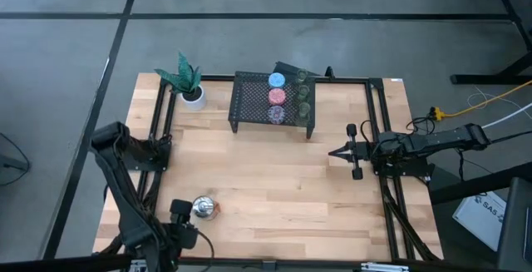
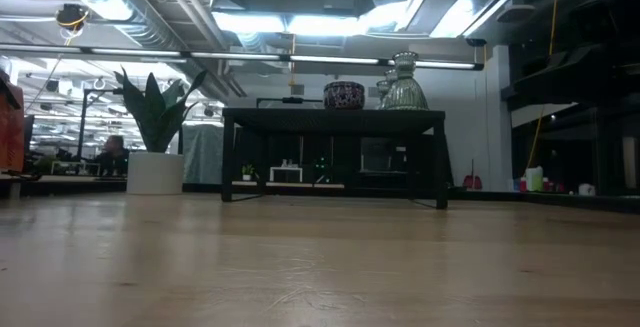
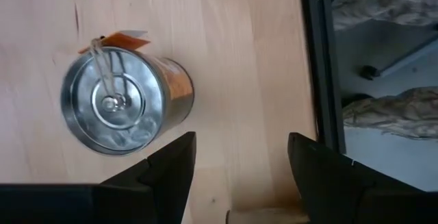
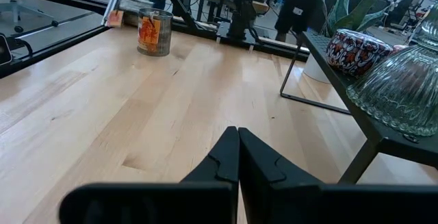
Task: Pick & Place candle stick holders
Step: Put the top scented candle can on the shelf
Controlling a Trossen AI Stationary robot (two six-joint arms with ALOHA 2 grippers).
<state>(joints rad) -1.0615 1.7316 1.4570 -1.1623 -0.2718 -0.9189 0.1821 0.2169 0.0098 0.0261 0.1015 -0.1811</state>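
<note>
Well: round shiny metal holder (image 3: 126, 104), wood tbl (image 3: 239, 59).

A black mesh rack (image 2: 333, 117) stands at the far side of the wooden table (image 2: 320, 267), with a patterned purple candle stick holder (image 2: 344, 95) and a clear ribbed glassy holder (image 2: 404, 85) just to its right on top. To the rack's left sits a white pot (image 2: 154, 172) holding a green plant (image 2: 156, 112).
</note>
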